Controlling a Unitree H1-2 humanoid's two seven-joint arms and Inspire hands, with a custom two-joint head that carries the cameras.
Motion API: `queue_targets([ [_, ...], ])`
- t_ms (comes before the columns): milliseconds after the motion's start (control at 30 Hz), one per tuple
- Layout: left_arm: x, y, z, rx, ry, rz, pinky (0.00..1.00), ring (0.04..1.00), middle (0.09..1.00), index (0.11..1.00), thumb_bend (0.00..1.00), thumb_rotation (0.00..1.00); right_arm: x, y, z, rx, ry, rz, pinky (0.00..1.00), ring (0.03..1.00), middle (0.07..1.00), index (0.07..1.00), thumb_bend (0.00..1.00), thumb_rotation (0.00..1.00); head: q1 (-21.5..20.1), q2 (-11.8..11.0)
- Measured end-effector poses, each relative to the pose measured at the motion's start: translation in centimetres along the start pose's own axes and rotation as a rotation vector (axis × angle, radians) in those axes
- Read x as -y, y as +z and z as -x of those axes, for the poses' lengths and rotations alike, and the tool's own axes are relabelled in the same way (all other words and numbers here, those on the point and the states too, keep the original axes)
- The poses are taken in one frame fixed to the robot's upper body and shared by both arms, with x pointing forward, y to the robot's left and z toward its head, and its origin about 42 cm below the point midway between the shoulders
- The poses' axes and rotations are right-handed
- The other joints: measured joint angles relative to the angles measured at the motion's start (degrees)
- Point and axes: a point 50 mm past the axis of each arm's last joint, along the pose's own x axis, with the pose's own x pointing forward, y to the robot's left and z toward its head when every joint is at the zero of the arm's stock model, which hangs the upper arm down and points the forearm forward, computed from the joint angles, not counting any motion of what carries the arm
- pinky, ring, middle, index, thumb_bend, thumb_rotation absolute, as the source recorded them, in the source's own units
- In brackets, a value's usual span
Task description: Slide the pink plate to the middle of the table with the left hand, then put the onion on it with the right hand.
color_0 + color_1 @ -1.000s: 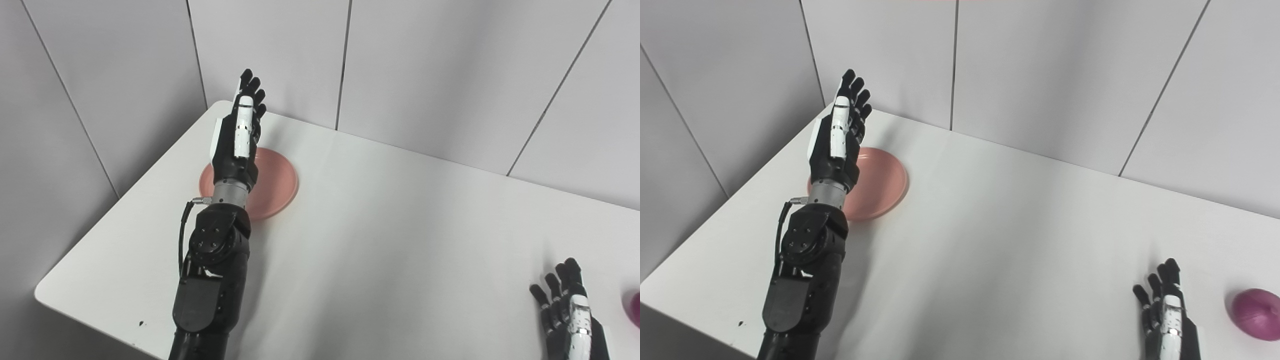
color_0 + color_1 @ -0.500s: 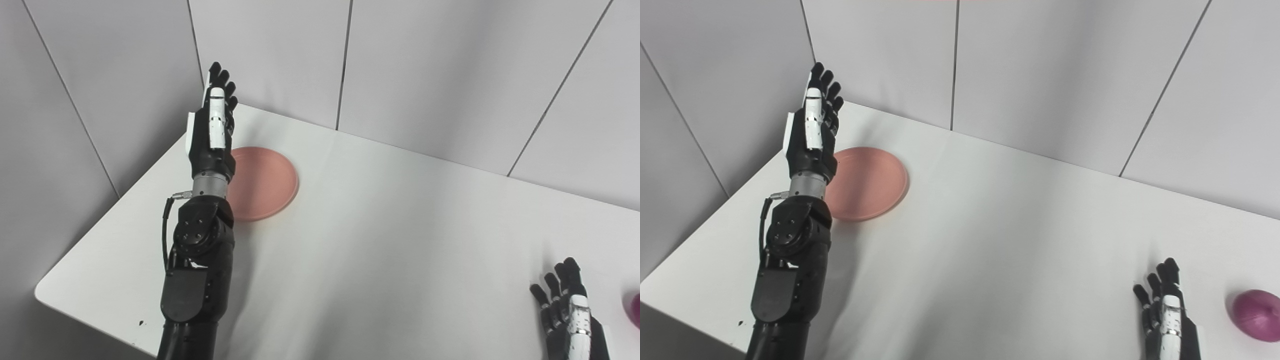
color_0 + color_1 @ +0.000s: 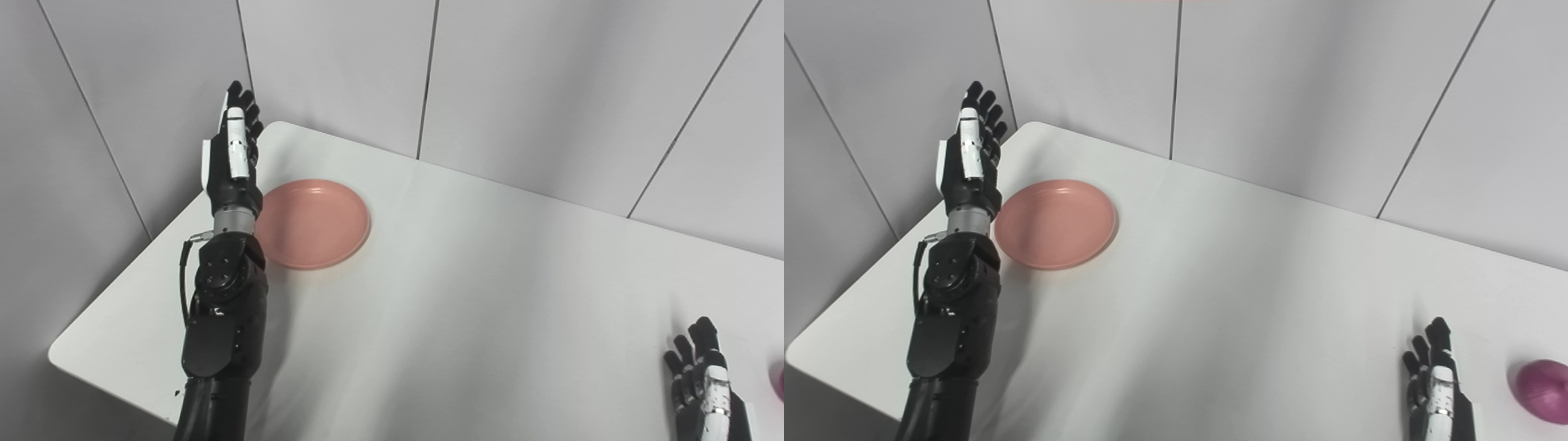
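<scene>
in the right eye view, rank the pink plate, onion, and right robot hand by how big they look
1. pink plate, clearly the widest.
2. right robot hand, though the bottom edge cuts it off and it is nearer the camera, so its rank is unsure.
3. onion, partly cut by the right edge.

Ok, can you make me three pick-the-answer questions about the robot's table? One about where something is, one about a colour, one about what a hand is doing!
1. Where is the pink plate?
A. far left corner area
B. table middle
C. beside the onion

2. What colour is the onion?
A. green
B. purple
C. white

3. What is the left hand doing?
A. squeezing the onion
B. open, beside the plate
C. lifting the plate

Answers:
1 A, it lies near the table's far left corner.
2 B, it looks purple.
3 B, straight fingers, nothing held.
</scene>
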Motion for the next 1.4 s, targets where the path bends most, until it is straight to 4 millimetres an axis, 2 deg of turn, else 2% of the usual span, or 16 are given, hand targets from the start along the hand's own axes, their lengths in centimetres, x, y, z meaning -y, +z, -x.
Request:
queue_targets([
  [133, -1.1, -0.6, -0.5, -0.024, 0.029, 0.003, 0.96, 0.967, 0.963, 0.939, 0.38, 1.00, 0.0, 0.0, 0.0, 0.000, -0.001, -0.001, 1.00, 0.990, 1.000, 0.986, 0.46, 0.99, 0.1, 0.1],
  [333, -2.0, -0.7, -0.8, -0.029, 0.047, 0.009, 0.97, 0.961, 0.962, 0.934, 0.40, 1.00, 0.1, 0.0, 0.0, 0.000, -0.002, 0.001, 1.00, 0.989, 1.000, 0.983, 0.49, 0.99, 0.2, -0.1],
  [500, -2.6, -0.6, -1.0, -0.013, 0.061, 0.021, 0.95, 0.945, 0.947, 0.919, 0.40, 1.00, 0.1, 0.0, 0.0, 0.001, -0.002, -0.002, 1.00, 0.980, 0.994, 0.977, 0.46, 0.97, 0.2, -0.1],
  [667, -3.2, -0.6, -1.1, -0.015, 0.081, 0.024, 0.94, 0.936, 0.938, 0.910, 0.42, 1.00, 0.2, 0.0, 0.0, 0.001, -0.004, -0.001, 1.00, 0.976, 0.989, 0.967, 0.52, 0.96, 0.3, 0.0],
  [900, -3.8, -0.8, -1.3, -0.025, 0.106, 0.010, 0.94, 0.928, 0.925, 0.902, 0.40, 1.00, 0.2, 0.0, 0.0, 0.001, -0.003, 0.000, 1.00, 0.975, 0.989, 0.965, 0.52, 0.95, 0.2, 0.0],
  [1067, -4.3, -2.0, -1.3, -0.058, 0.122, 0.004, 0.90, 0.908, 0.901, 0.868, 0.36, 1.00, 0.2, 0.0, 0.0, 0.001, -0.003, 0.001, 0.97, 0.962, 0.979, 0.957, 0.54, 0.95, 0.2, 0.0],
  [1267, -4.6, -3.1, -1.2, -0.079, 0.133, 0.002, 0.91, 0.923, 0.917, 0.888, 0.36, 1.00, 0.2, 0.0, 0.0, 0.001, -0.004, 0.000, 0.96, 0.959, 0.974, 0.950, 0.54, 0.93, 0.2, 0.1],
  [1400, -4.8, -3.6, -1.2, -0.099, 0.138, 0.002, 0.93, 0.929, 0.925, 0.893, 0.37, 1.00, 0.2, 0.0, 0.0, 0.000, -0.005, 0.001, 0.98, 0.972, 0.986, 0.961, 0.56, 0.94, 0.4, 0.0],
])
